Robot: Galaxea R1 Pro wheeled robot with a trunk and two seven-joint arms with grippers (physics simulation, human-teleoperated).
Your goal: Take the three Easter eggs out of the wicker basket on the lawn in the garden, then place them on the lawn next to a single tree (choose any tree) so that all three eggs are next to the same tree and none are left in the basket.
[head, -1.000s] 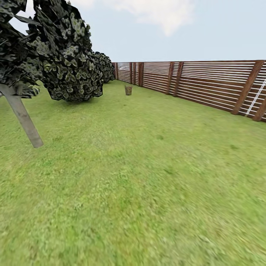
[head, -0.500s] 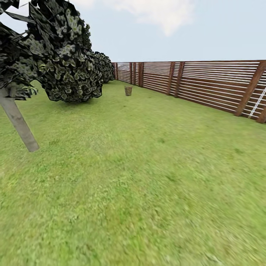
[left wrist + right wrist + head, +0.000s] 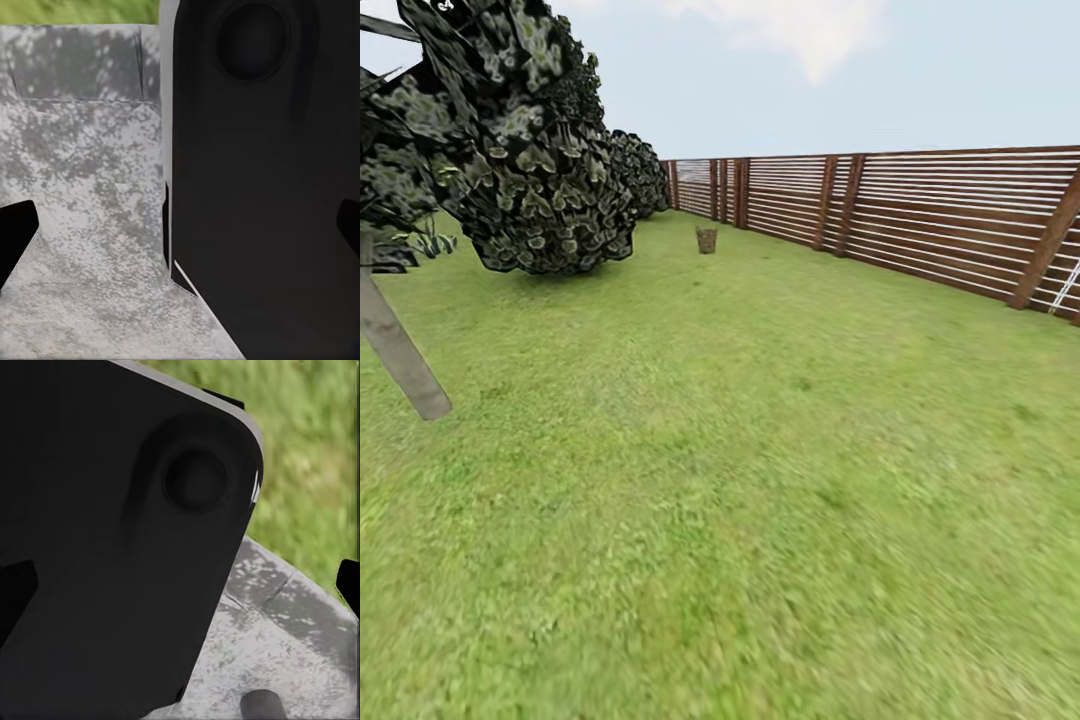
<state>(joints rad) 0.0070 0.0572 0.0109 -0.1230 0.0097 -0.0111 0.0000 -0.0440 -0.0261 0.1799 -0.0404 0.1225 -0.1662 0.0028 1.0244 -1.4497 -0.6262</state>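
Note:
Far ahead on the lawn (image 3: 760, 450), the small brown wicker basket (image 3: 706, 239) stands near the fence corner. It is too distant to tell what lies inside, so the Easter eggs are hidden. A tree with a leaning grey-beige trunk (image 3: 400, 360) and dark leaves rises at the left edge of the head view. In the left wrist view my left gripper (image 3: 180, 240) is open, its dark fingertips (image 3: 15, 232) wide apart with nothing between them, facing my own black and grey body. My right gripper (image 3: 180, 600) is open and empty too, with grass beyond it.
A brown slatted fence (image 3: 920, 220) runs along the right side and back of the garden. A large round leafy bush (image 3: 550, 190) sits left of the basket, with more bushes (image 3: 645, 175) behind it. Open grass stretches between me and the basket.
The whole head view has shifted as I roll forward: the tree trunk slides left and lower, and the bush and fence loom slightly larger. The basket stays put.

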